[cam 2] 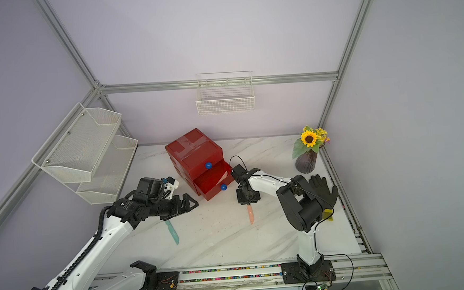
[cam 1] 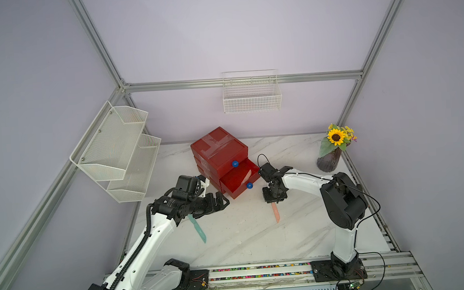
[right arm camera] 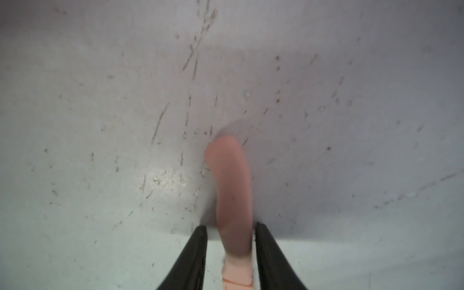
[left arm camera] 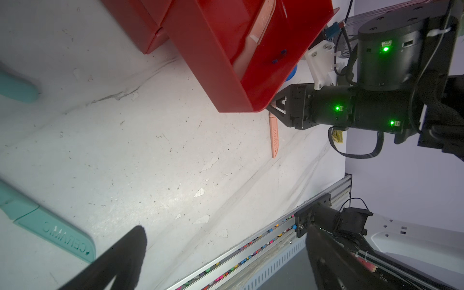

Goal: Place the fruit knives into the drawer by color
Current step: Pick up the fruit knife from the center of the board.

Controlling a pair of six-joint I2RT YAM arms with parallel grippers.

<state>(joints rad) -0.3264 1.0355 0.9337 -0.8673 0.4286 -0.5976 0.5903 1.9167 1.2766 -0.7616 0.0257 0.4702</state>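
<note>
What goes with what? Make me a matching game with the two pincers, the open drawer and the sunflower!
Things:
1. left pincer
2. right pincer
3. open drawer
4. sunflower

States:
A. pulled out, with a pink knife inside
B. wide open, holding nothing
C. standing in a dark vase
D. straddling a second pink knife

Pairs: 1-B, 2-D, 3-A, 4-C.
</note>
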